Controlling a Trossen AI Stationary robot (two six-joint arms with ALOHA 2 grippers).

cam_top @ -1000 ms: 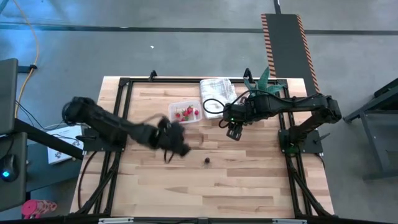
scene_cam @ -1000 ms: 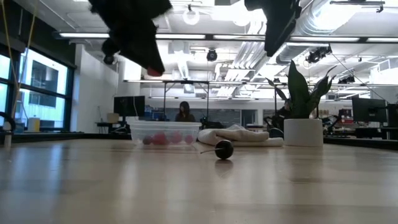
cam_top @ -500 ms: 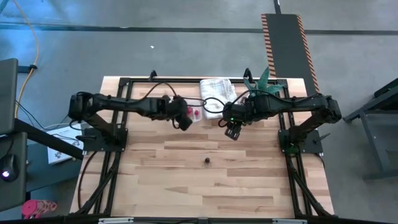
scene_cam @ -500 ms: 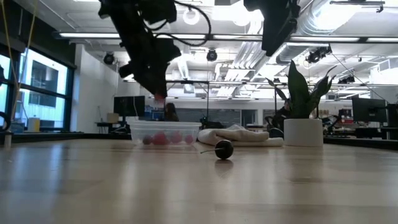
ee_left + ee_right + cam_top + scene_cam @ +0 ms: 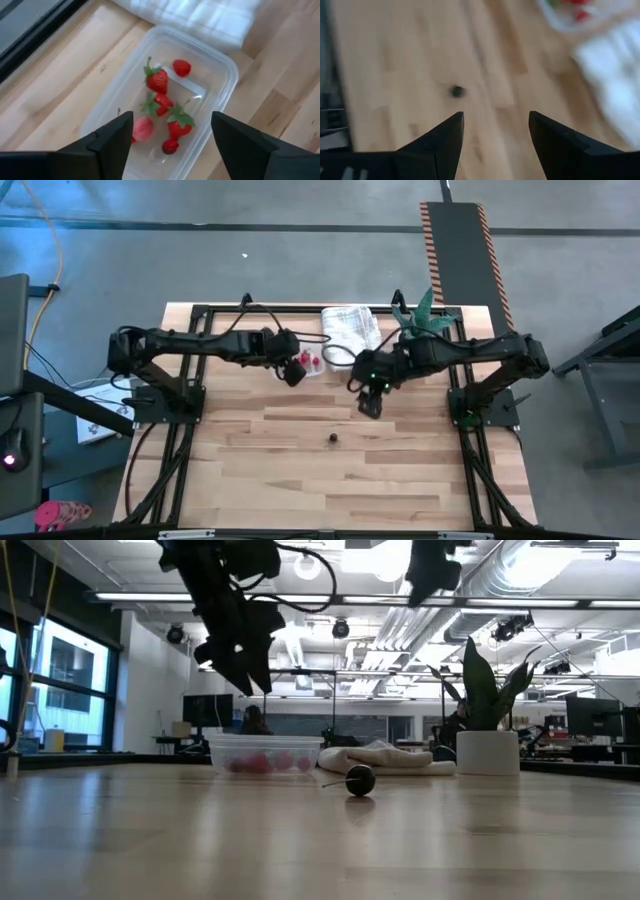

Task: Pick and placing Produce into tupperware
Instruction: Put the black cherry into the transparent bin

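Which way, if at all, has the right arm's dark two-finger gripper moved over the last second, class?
Yes. In the high view the right gripper has moved away from the white folded towel toward the lone dark berry on the wooden table.

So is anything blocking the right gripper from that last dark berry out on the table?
Nothing visible does. The right gripper, fingers open, hangs above bare wood, and the dark berry lies alone on the table. The tub, cloth and left gripper sit on the far side of it.
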